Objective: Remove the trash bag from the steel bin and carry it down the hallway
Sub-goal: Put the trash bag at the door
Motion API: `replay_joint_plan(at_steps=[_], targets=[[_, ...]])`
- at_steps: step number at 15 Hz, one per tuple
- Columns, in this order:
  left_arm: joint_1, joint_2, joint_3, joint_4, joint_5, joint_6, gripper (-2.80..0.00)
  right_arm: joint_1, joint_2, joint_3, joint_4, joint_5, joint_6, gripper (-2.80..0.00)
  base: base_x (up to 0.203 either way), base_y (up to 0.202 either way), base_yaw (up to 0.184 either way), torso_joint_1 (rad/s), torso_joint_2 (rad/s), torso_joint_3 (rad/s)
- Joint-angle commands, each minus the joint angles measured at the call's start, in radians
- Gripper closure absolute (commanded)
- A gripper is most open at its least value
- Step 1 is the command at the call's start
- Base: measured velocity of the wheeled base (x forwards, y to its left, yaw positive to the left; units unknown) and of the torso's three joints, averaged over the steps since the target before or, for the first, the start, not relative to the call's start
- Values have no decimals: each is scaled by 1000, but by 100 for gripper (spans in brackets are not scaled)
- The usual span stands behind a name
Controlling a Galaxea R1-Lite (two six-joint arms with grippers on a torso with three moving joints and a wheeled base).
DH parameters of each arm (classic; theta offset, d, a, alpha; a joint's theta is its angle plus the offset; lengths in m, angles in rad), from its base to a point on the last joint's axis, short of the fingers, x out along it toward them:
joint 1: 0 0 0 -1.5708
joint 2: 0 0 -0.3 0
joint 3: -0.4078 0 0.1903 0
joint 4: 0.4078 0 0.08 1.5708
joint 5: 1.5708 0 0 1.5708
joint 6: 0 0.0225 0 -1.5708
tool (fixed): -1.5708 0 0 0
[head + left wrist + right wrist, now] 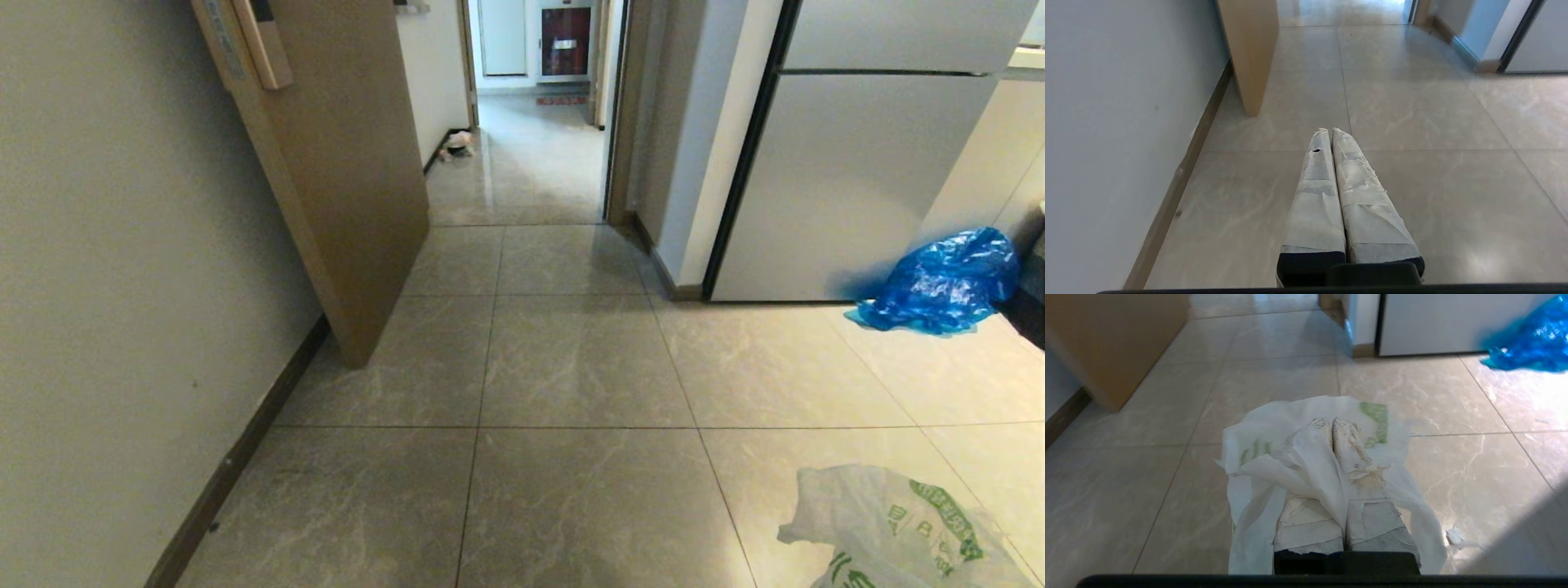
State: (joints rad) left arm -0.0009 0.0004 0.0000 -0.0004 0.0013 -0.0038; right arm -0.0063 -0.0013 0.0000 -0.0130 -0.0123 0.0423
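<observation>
The trash bag (1298, 465), thin white plastic with green printing, is pinched between the taped fingers of my right gripper (1332, 421), which is shut on it; the plastic drapes over and round both fingers. In the head view the trash bag (890, 531) shows at the lower right corner above the floor. My left gripper (1330, 130) is shut with nothing in it, held over the tiles near the left wall. The hallway (531, 163) runs ahead through a doorway. The steel bin is out of view.
An open brown door (343, 163) stands at the left of the doorway. A wall with dark baseboard (245, 441) runs along the left. A grey refrigerator (849, 180) and a crumpled blue plastic bag (939, 282) are at the right. A small object (457, 144) lies far down the corridor.
</observation>
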Motion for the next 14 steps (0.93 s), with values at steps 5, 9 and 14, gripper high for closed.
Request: replay_joint_plan(at_steps=[5, 9, 14], targets=[[1, 0, 0, 0, 0, 1, 0, 0, 0, 2, -1, 0, 1, 0, 183, -1, -3, 3, 1, 1], [1, 0, 0, 0, -1, 2, 0, 0, 0, 2, -1, 0, 1, 0, 183, 0, -3, 4, 1, 2], [1, 0, 0, 0, 0, 2, 0, 1, 0, 2, -1, 0, 1, 0, 186, 0, -1, 0, 1, 3]])
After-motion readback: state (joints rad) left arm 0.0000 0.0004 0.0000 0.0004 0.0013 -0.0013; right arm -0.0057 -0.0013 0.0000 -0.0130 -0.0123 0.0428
